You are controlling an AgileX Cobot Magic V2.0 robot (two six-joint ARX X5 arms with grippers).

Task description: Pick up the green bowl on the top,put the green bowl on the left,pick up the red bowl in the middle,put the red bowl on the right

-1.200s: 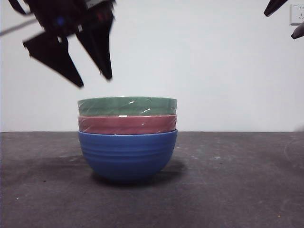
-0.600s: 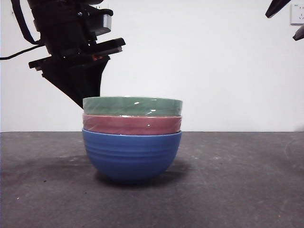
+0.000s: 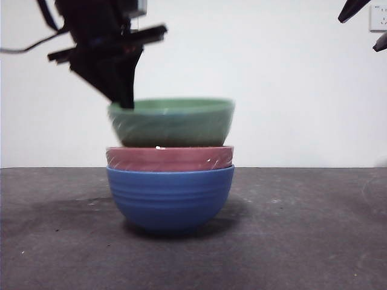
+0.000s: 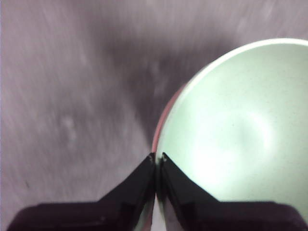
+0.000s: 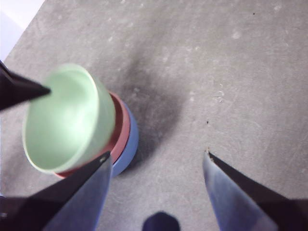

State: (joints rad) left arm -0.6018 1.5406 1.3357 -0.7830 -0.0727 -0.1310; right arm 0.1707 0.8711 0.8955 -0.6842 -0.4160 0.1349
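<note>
The green bowl (image 3: 172, 122) hangs lifted a little above the stack, blurred by motion. My left gripper (image 3: 124, 99) is shut on its left rim; the left wrist view shows the jaws pinched on the rim of the green bowl (image 4: 240, 134) by my left gripper (image 4: 158, 159). The red bowl (image 3: 169, 158) still sits nested in the blue bowl (image 3: 170, 196) at the table's middle. High above the table, my right gripper (image 5: 156, 161) stands open with nothing in it, looking down on the green bowl (image 5: 65, 120), the red bowl (image 5: 122, 130) and the blue bowl (image 5: 130, 144).
The dark grey table (image 3: 302, 229) stretches to both sides of the stack. A white wall stands behind. The waiting arm shows as black tips (image 3: 354, 9) at the top right corner, by a wall socket (image 3: 378, 18).
The left gripper came down onto the green bowl's left rim, shut on it and has lifted the bowl off the red one. The stack shifted slightly right.
</note>
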